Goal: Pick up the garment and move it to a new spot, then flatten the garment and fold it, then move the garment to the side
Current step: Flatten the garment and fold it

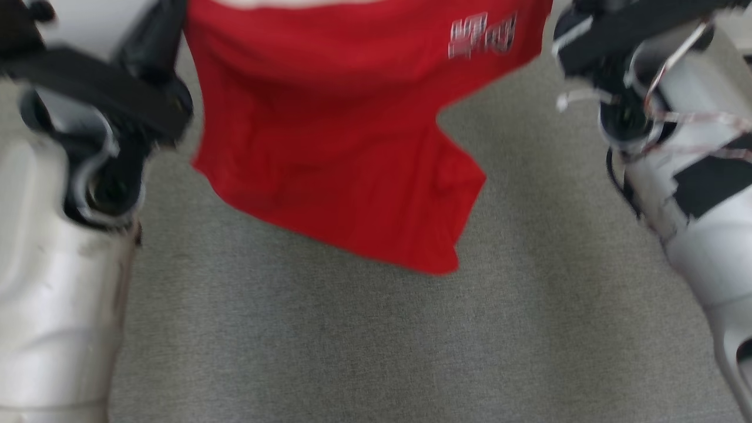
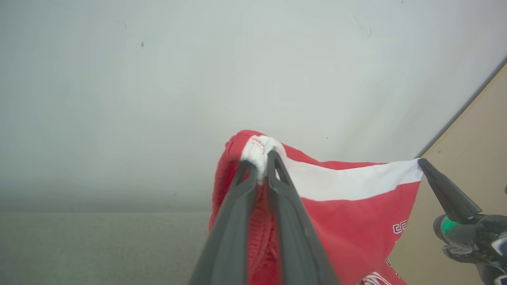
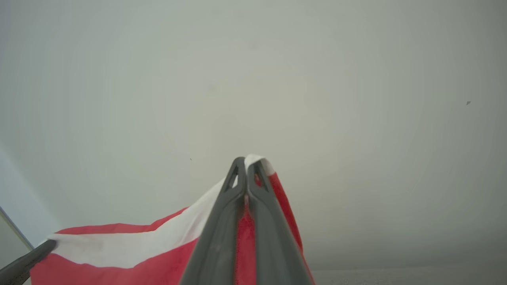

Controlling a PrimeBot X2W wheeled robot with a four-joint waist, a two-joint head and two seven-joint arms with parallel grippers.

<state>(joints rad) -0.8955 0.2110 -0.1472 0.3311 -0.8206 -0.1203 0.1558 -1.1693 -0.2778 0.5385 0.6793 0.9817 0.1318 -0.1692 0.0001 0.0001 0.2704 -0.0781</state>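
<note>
Above the grey surface (image 1: 352,352), between my two arms, the red garment (image 1: 329,147) hangs spread out, lower edge loose. Left pincer (image 2: 259,162) clenched on a bunched corner of the white band (image 2: 348,182). Right pincer (image 3: 246,166) clamped tight on the opposite corner. Head view is blurred; I can see a printed logo (image 1: 482,35) near the right side.

matt red cloth garment (image 1: 329,153)
</note>
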